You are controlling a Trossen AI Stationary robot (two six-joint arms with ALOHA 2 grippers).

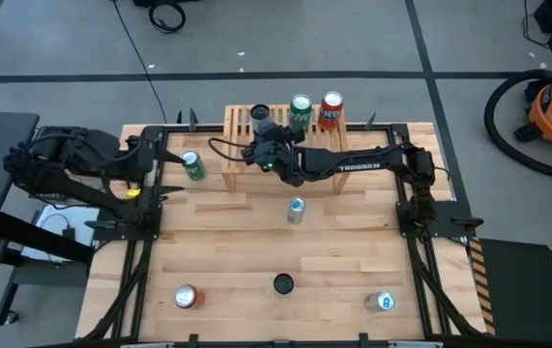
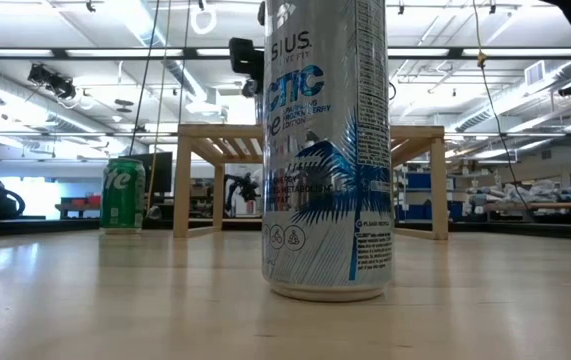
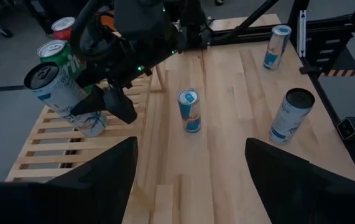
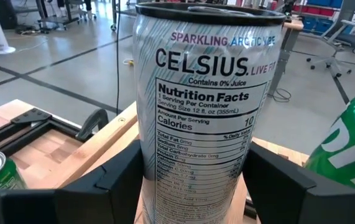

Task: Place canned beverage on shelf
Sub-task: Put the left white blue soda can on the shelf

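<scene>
The light-wood shelf (image 1: 285, 155) stands at the table's far edge. A green can (image 1: 300, 109) and a red can (image 1: 331, 109) stand upright on its slatted top. My right gripper (image 1: 266, 140) reaches in from the right over the shelf's left part, shut on a silver Celsius can (image 3: 65, 93). My left gripper (image 3: 189, 180) waits open at the table's left (image 1: 152, 159), with nothing between its fingers. Another green can (image 1: 192, 166) stands on the table left of the shelf. My right gripper pinches the Celsius can's lower half (image 4: 165, 186) between its two fingers (image 4: 112, 180), one on each side of the can. The fingers come nearly level from the table's right. The can is upright, its base (image 3: 93, 127) at the slats; whether it touches them I cannot tell.
Loose cans stand on the table: a slim blue-and-silver one (image 1: 296, 209) in front of the shelf, a dark-topped Celsius can (image 1: 283, 283), a red one (image 1: 187, 297) and a blue-topped one (image 1: 384, 302) near the front edge. Bare slats lie left of the held can.
</scene>
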